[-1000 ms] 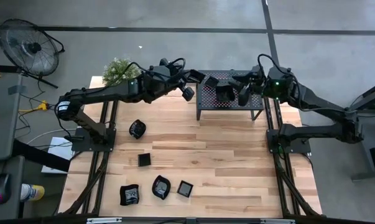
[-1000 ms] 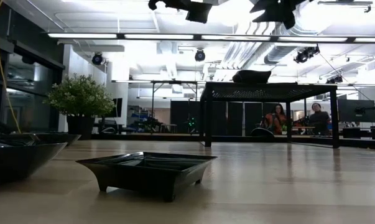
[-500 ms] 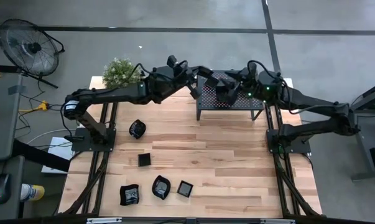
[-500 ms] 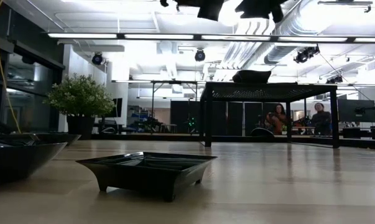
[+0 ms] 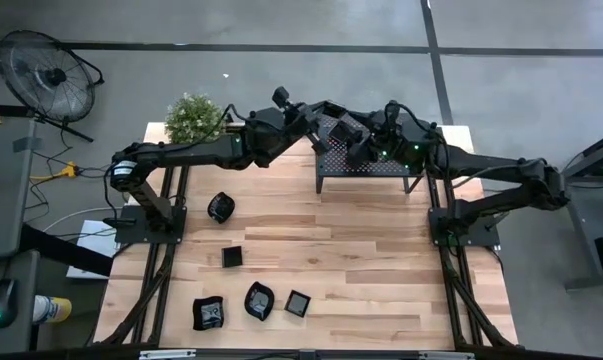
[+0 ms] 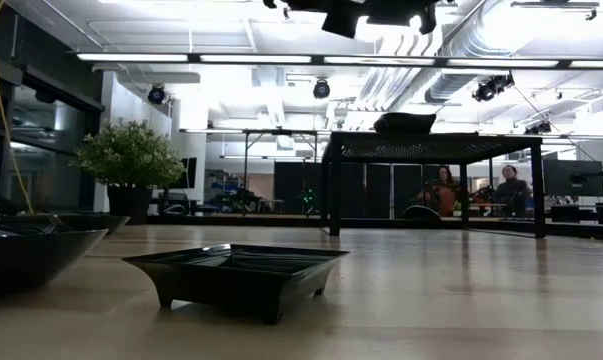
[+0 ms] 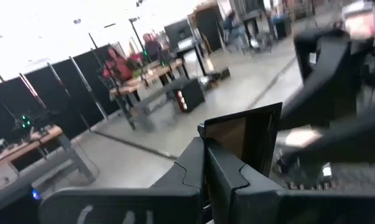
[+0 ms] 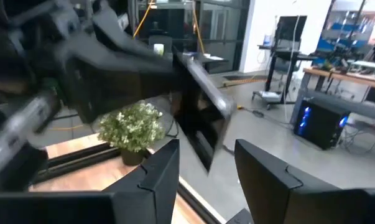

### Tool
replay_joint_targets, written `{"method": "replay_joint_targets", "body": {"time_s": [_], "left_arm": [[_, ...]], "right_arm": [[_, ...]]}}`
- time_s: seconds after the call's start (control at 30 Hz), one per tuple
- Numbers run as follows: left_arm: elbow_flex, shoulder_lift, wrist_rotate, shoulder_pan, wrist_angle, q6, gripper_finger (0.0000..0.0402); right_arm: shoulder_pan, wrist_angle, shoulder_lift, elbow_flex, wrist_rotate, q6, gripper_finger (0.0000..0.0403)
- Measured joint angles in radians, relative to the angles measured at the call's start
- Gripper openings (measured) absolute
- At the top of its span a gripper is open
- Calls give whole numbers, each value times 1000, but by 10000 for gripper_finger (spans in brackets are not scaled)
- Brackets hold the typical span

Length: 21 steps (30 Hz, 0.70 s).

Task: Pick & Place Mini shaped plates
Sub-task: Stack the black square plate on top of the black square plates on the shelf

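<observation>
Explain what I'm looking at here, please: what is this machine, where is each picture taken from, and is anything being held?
Two dark robot arms work at a wooden table. One picture looks straight down, one looks level across the tabletop, and two come from cameras on the wrists. Five small black plates lie on the table, such as the square plate; a black rack stands at the back. Above the rack, the left gripper is shut on a mini plate, holding it out between the open fingers of the right gripper.

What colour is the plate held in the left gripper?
Black and glossy; the plate in the left gripper shows best in the left wrist view.
</observation>
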State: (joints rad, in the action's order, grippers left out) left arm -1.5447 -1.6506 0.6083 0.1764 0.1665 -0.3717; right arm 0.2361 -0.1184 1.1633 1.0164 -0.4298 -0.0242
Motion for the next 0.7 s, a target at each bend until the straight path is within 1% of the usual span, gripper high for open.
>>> {"method": "replay_joint_targets", "body": {"time_s": [0.1,0.37,0.7], "left_arm": [[2,-11,3,0,14,-10,0],[2,-17,-7,0,50,-21,0],[2,-17,-29,0,56,-24,0]], "right_arm": [[-8,-10,3,0,-36,-17,134],[-7,-13,3,0,-64,-19,100],[-7,-13,3,0,-76,-19,78]]}}
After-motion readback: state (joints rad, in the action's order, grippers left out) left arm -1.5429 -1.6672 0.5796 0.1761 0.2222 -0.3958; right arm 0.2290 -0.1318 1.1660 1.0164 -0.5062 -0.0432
